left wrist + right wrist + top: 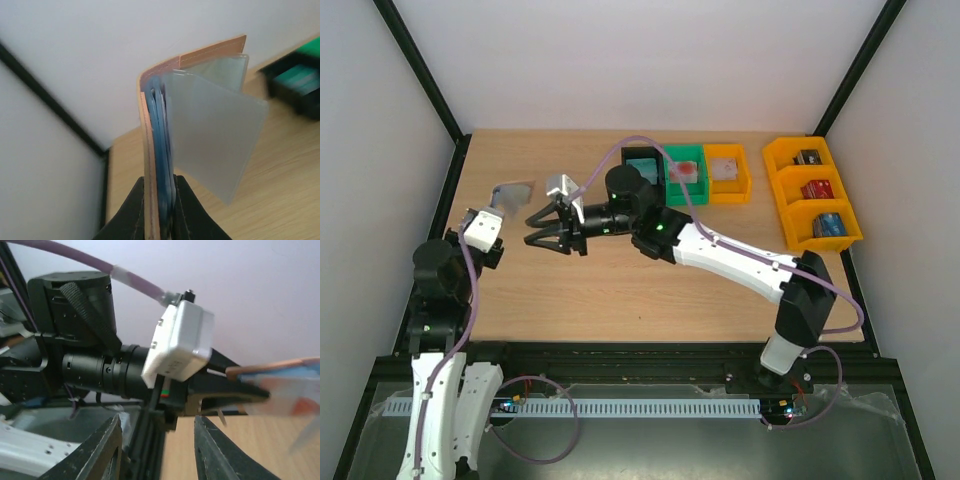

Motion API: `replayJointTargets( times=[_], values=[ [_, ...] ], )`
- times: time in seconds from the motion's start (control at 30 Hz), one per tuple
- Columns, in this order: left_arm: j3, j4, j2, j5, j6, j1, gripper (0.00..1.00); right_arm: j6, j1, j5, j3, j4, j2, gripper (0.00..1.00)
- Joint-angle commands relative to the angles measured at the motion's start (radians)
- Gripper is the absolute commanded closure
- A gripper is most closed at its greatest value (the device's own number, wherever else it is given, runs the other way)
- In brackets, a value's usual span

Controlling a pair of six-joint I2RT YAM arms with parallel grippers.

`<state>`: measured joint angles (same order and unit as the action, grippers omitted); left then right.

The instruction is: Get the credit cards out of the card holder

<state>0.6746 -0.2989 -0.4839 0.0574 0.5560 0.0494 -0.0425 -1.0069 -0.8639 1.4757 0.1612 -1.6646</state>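
My left gripper point(160, 195) is shut on the lower edge of the card holder point(150, 150) and holds it upright. Its tan leather is on the left, with blue lining and clear sleeves point(215, 140) fanning to the right. From above, the card holder point(512, 192) is raised at the table's left with the left gripper point(498, 212) under it. My right gripper point(530, 230) is open and empty just right of it, fingers pointing left. In its wrist view the right gripper point(157, 445) faces the left wrist, with the card holder point(280, 371) blurred at the right. Credit cards lie in bins: teal point(642, 163), red point(686, 172), whitish point(725, 170).
A black bin point(642, 178), a green bin point(672, 185) and an orange bin point(728, 192) stand in a row at the back. A yellow tray point(790, 205) with red, black and blue blocks sits at the right. Black frame posts border the table.
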Motion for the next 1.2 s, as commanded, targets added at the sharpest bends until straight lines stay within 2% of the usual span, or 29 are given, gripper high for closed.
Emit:
replayJointTargets(
  times=[0.0,0.13,0.23,0.33,0.47,0.63,0.7,0.83,1.07,1.17],
  values=[
    [0.042,-0.084,0.015,0.333,-0.298,-0.006,0.98,-0.294,0.006,-0.148,-0.009,0.333,-0.066,0.64],
    [0.071,-0.089,0.015,0.42,-0.389,-0.005,0.98,-0.326,0.007,-0.066,-0.014,0.334,-0.09,0.71],
    [0.075,-0.077,0.019,0.551,-0.496,-0.005,0.98,-0.306,0.02,0.033,0.001,0.263,-0.093,0.76],
    [0.067,-0.037,0.02,0.621,-0.594,0.004,0.98,-0.289,0.047,0.161,0.019,0.162,-0.083,0.83],
    [0.055,0.024,0.038,0.72,-0.669,0.024,0.98,-0.177,0.072,0.378,0.021,-0.037,-0.045,0.86],
    [0.027,0.107,0.05,0.883,-0.751,0.036,0.98,-0.038,0.097,0.427,-0.003,-0.144,0.027,0.86],
    [0.023,0.124,0.047,0.875,-0.768,0.04,0.98,0.014,0.103,0.506,0.022,-0.225,0.034,0.86],
    [0.031,0.099,0.047,0.759,-0.753,0.049,0.98,0.06,0.121,0.582,0.026,-0.301,0.063,0.86],
    [0.031,0.064,0.044,0.592,-0.749,0.052,0.98,0.179,0.122,0.395,-0.004,-0.345,0.136,0.8],
    [0.041,0.043,0.041,0.441,-0.753,0.053,0.98,0.193,0.122,0.36,-0.003,-0.345,0.169,0.8]
  ],
)
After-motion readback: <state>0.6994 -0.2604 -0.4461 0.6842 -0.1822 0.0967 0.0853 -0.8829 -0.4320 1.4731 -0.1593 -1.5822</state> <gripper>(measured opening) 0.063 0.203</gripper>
